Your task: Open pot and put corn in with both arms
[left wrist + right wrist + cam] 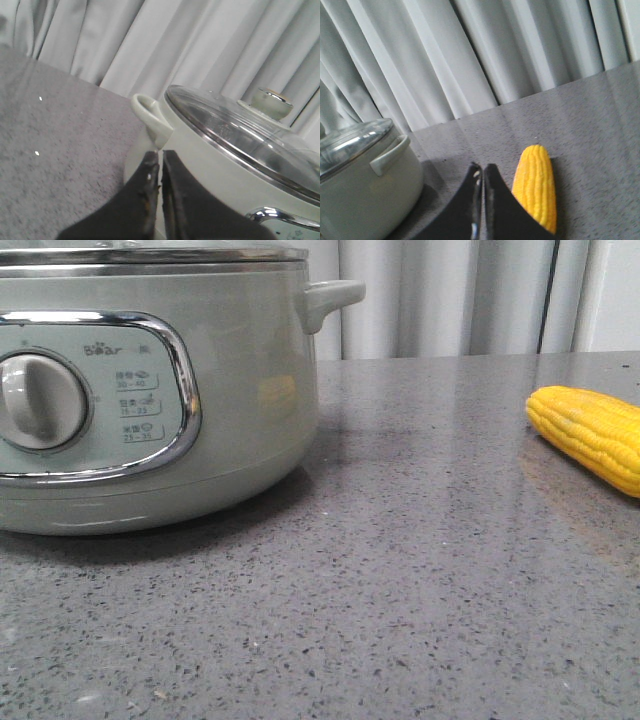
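The bright yellow corn cob with neat rows of kernels (592, 434) lies flat on the speckled grey stone-like tabletop (400, 590) at about 3 o'clock in the front view, well apart from the cooker. Its long axis runs from the rounded end toward 9 o'clock out to about 4 o'clock, where the frame edge cuts it off.

The large round pale sage-green electric pot (230, 390) sits at about 10 o'clock in that view. Its body is smooth and glossy, with a stubby side handle (333, 300) and a steel rim under a clear glass lid (240, 135) that is still on, topped by a cream knob (270, 102). A chrome-framed control panel (150, 400) carries a cream dial (40, 400) and the word "Bear"; the small setting labels beside the dial are too fine to read.

The left gripper (160, 165), black-fingered, is clenched with only a thin slit between the jaws, just beside the pot wall under a handle. The right gripper (482, 175) is likewise pressed closed on nothing, still short of the cob. Pleated pale curtains (470, 55) hang behind.
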Available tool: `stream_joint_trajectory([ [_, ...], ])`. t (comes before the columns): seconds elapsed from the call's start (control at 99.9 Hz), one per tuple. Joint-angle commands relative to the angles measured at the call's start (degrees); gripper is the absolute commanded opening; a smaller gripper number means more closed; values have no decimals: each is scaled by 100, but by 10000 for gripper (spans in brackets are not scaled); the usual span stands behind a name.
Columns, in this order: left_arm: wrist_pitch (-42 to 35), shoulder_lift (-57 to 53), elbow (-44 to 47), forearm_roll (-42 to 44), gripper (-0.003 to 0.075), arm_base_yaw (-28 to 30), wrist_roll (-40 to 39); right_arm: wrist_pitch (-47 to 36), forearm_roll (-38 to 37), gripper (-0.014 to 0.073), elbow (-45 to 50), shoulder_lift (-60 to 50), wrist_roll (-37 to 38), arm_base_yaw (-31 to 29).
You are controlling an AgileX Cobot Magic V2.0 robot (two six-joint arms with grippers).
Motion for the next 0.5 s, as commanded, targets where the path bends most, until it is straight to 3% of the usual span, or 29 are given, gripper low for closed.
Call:
stream_joint_trajectory([
  [0.0,14,449,-689,755,-17,12,-15,22,-545,-63,-615,458,-45,-31],
  [0.05,53,645,-975,865,0,12,-15,248,-781,-57,-919,759,-45,-31],
  [0.12,-7,983,-1320,941,91,12,-7,478,-1059,-20,-1335,1128,-45,-31],
  [0.21,-37,1408,-1673,994,295,12,-2,787,-1295,75,-1837,1533,-45,-31],
  [0.27,-27,1728,-1860,1015,439,12,-2,1043,-1371,183,-2147,1807,-45,-31],
  [0.34,-27,2028,-2029,1015,498,12,39,1328,-1423,316,-2437,2090,-45,-31],
  [0.4,-27,2220,-2156,1015,496,12,351,1483,-1449,421,-2609,2306,-45,-31],
  [0.49,-38,2560,-2381,1015,494,-89,937,1447,-1505,507,-2722,2499,-45,-31],
])
